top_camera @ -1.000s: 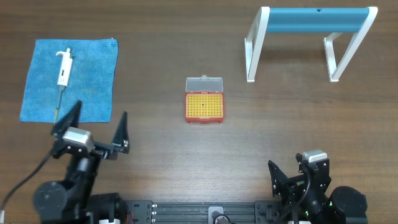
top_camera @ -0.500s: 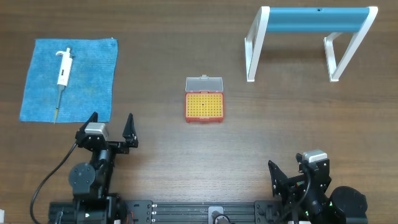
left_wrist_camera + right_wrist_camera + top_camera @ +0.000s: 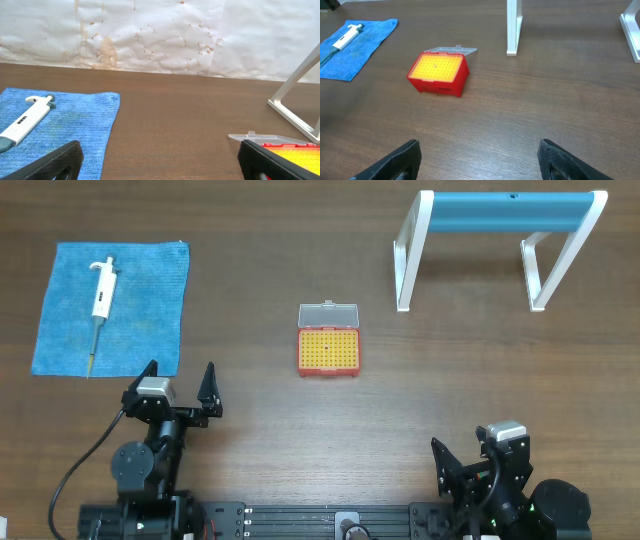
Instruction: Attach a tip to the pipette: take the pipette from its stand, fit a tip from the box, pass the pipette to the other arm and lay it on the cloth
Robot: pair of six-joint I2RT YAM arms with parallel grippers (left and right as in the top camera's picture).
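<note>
The white pipette with a yellow tip lies on the blue cloth at the far left; the left wrist view shows the pipette on the cloth. The red tip box with yellow tips and an open clear lid sits mid-table, also the tip box in the right wrist view. My left gripper stands open near the cloth's near corner, holding nothing. My right gripper rests open at the near right edge. The blue-and-white stand at the far right holds nothing.
Bare brown tabletop lies between the box, the cloth and the stand. A stained white wall rises behind the table's far edge. A black cable runs from the left arm.
My left arm drew back from the cloth toward its base between the earliest frame and half a second ago, then kept still. The right arm and pipette have not moved.
</note>
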